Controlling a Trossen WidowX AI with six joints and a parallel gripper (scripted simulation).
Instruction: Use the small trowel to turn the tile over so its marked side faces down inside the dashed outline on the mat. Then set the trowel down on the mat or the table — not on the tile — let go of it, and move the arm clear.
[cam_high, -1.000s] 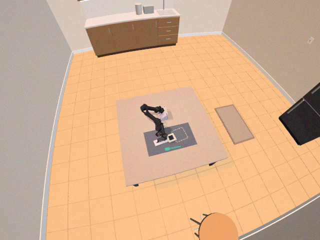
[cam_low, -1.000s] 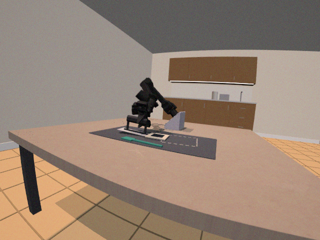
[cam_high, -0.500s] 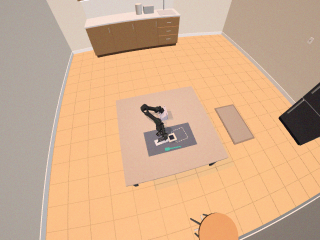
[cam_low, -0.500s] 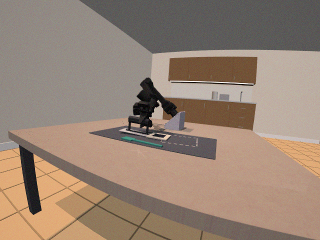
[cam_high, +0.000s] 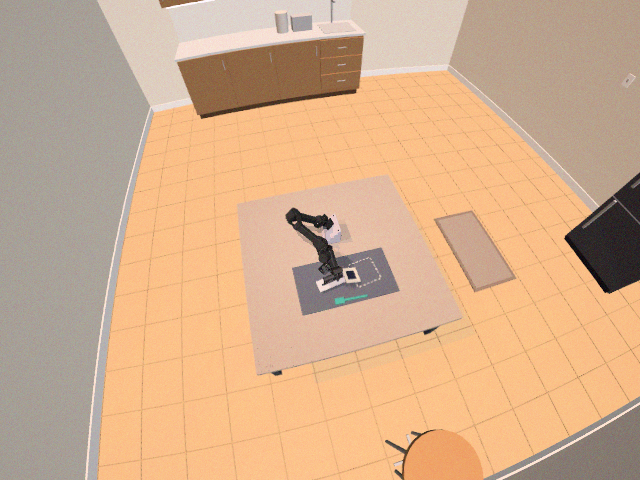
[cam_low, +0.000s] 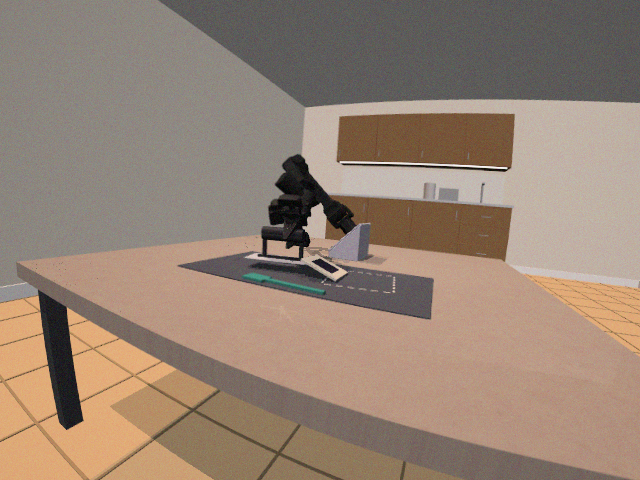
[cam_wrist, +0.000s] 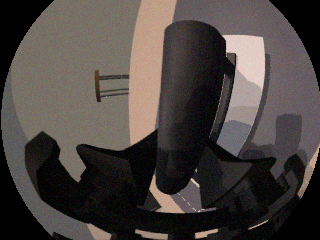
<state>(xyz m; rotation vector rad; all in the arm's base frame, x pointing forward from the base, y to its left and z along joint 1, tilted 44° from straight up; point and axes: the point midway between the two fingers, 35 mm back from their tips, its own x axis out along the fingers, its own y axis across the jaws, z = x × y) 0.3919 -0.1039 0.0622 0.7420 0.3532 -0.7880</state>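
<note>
My gripper (cam_high: 332, 274) (cam_low: 290, 236) (cam_wrist: 182, 145) is shut on the black bar handle of the white, flat-bladed trowel (cam_high: 322, 285) (cam_low: 254, 256) (cam_wrist: 247, 65). The blade is low over the mat (cam_high: 308, 299) (cam_low: 413, 304). The cream tile (cam_high: 351, 274) (cam_low: 326, 266) is tilted, its dark square mark facing up. Its edge toward the trowel is raised at the blade's end. Its opposite edge is low, over the left part of the dashed outline (cam_low: 394, 284). The contact between blade and tile is too small to make out.
A green spatula (cam_high: 340, 300) (cam_low: 254, 277) lies on the mat along its front side. The arm's pale base block (cam_high: 333, 232) (cam_low: 356, 242) stands on the table (cam_high: 336, 335) (cam_low: 361, 351) behind the mat.
</note>
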